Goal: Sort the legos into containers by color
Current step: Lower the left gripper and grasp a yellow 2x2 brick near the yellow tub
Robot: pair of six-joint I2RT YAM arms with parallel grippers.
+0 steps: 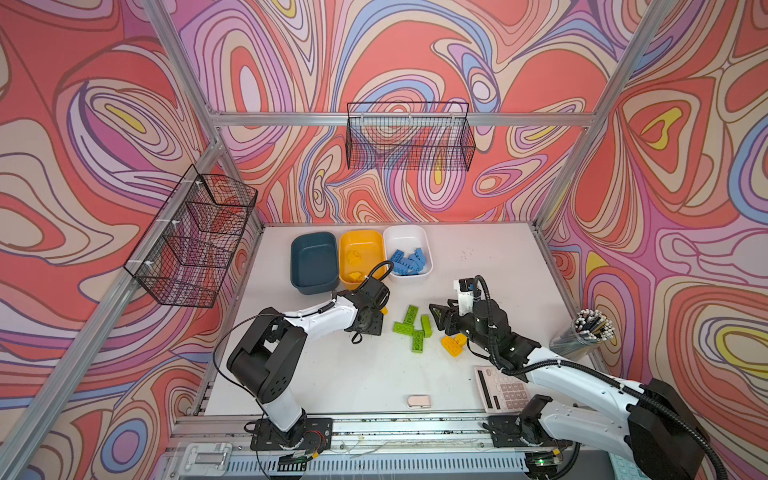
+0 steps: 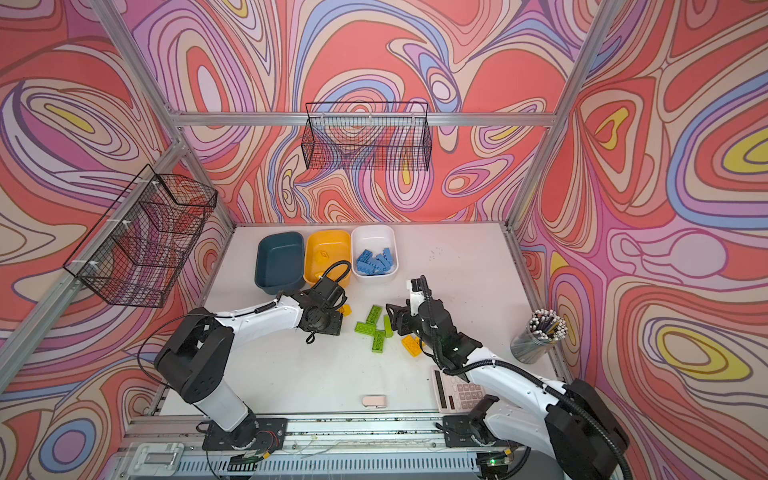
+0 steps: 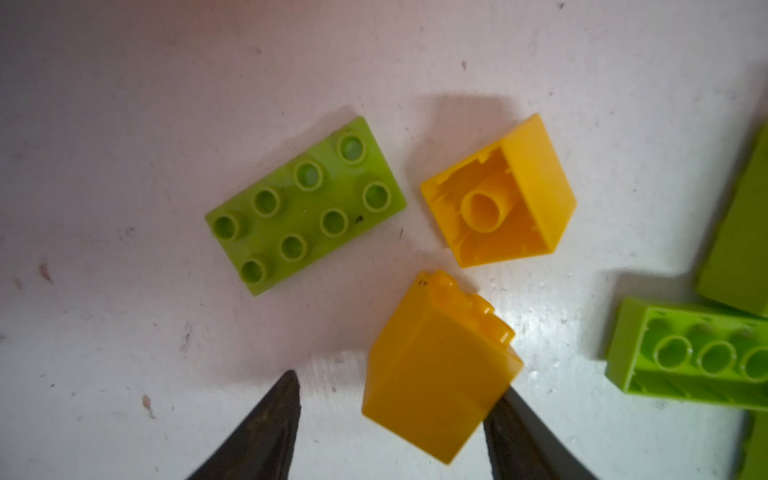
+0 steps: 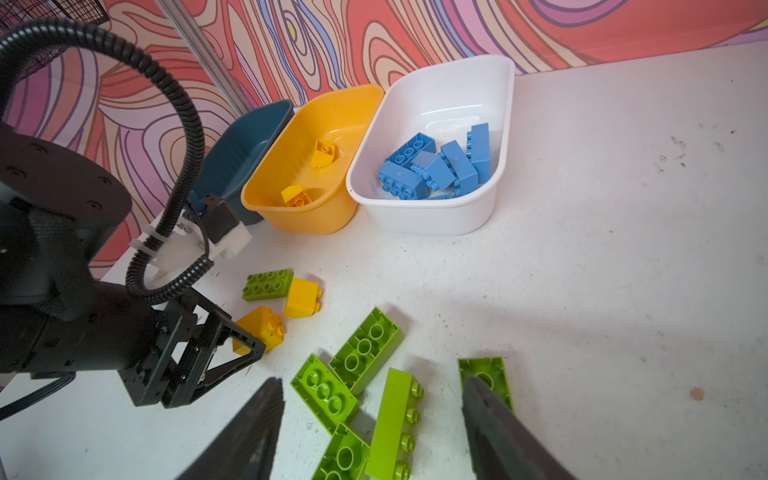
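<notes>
Straddling a yellow lego [image 3: 440, 374] with the half-open left gripper [image 3: 395, 386], not clamped yet. Hovering over green legos [image 4: 365, 349] with the wide-open, empty right gripper [image 4: 372, 386].

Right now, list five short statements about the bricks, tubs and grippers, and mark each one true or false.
1. The white rounded plastic tub holds blue studded bricks. True.
2. The dark teal plastic tub holds lime green bricks. False: no brick shows in it; the lime green bricks lie on the white table.
3. The yellow-orange plastic tub holds two yellow bricks. True.
4. The left gripper carries a blue brick. False: it stands open astride a yellow brick lying on the table.
5. The right gripper is shut. False: it is open above the lime green bricks.
</notes>
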